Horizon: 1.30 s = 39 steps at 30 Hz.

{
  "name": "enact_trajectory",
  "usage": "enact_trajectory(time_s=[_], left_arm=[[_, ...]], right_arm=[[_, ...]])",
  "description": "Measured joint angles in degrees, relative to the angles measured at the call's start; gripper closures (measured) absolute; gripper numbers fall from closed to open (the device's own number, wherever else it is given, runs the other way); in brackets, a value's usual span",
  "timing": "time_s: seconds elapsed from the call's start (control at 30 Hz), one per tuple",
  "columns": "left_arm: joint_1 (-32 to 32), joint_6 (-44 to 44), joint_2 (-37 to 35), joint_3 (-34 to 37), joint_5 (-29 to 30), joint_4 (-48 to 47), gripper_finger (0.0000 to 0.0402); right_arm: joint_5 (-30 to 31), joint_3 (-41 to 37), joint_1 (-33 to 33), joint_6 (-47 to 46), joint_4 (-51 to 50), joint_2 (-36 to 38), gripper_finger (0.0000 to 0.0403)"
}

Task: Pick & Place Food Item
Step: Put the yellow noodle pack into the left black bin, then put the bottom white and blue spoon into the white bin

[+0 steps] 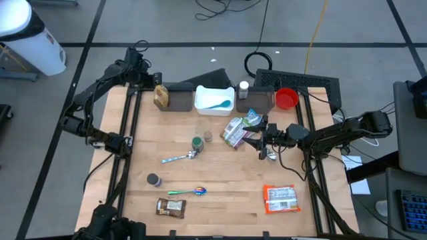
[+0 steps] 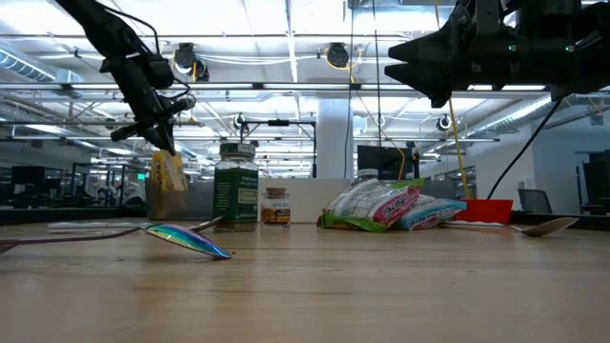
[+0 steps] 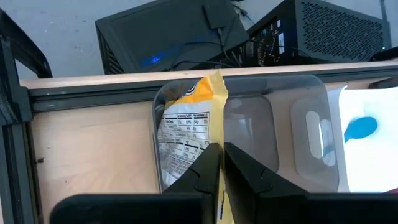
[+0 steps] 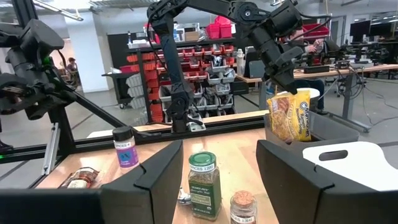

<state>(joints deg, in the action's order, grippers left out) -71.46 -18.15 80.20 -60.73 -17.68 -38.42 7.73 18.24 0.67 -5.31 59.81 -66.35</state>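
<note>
The left gripper was clamped on the yellow snack bag, dangling it over the grey bin, its lower end inside. Beside that bin sat the white bin. The right gripper hung well off, its 2 fingers spread, gripping nothing.

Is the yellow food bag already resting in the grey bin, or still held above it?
Held: the yellow food bag hangs pinched in the left gripper, lower end dipping into the grey bin. Cannot tell whether it touches the bottom.
</note>
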Motion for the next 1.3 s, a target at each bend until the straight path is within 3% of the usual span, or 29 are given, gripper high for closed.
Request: enact_trajectory(time_s=[0.2, 0.5, 0.7, 0.83, 0.93, 1.07, 1.17, 1.3], left_arm=[[0.00, 0.46, -0.47, 0.00, -0.36, 1.72, 0.0363], [0.00, 1.38, -3.11, 0.00, -0.29, 4.56, 0.0295], [0.02, 1.18, -5.97, -2.33, -0.42, 8.74, 0.0273], [1.16, 0.14, -9.33, -4.01, -4.78, 8.42, 0.0272], [4.53, 3.39, -12.58, -2.66, -9.60, 6.62, 0.0272], [13.31, 7.29, -18.24, 4.18, -8.22, 8.60, 0.0272], [21.61, 4.20, -22.57, 12.88, -6.41, 20.27, 0.0272], [31.67, -1.18, -27.02, 25.37, -6.01, 42.74, 0.0272]], right_arm=[[0.00, 0.00, 0.00, -0.01, -0.07, 0.02, 0.0204], [0.00, 0.00, 0.00, 0.00, -0.08, 0.00, 0.0206], [0.00, 0.00, 0.00, 0.18, -0.09, 0.00, 0.0206], [0.00, 0.00, 0.04, 2.55, -0.09, 0.00, 0.0206], [-0.02, 0.00, 0.03, 4.49, -0.09, 0.02, 0.0207], [-0.02, 0.00, 0.02, 6.26, -0.10, 0.00, 0.0207], [-0.02, 0.00, 0.04, 7.06, -0.11, 0.00, 0.0208], [-0.04, 0.00, 0.04, 7.70, -0.15, -0.42, 0.0207]])
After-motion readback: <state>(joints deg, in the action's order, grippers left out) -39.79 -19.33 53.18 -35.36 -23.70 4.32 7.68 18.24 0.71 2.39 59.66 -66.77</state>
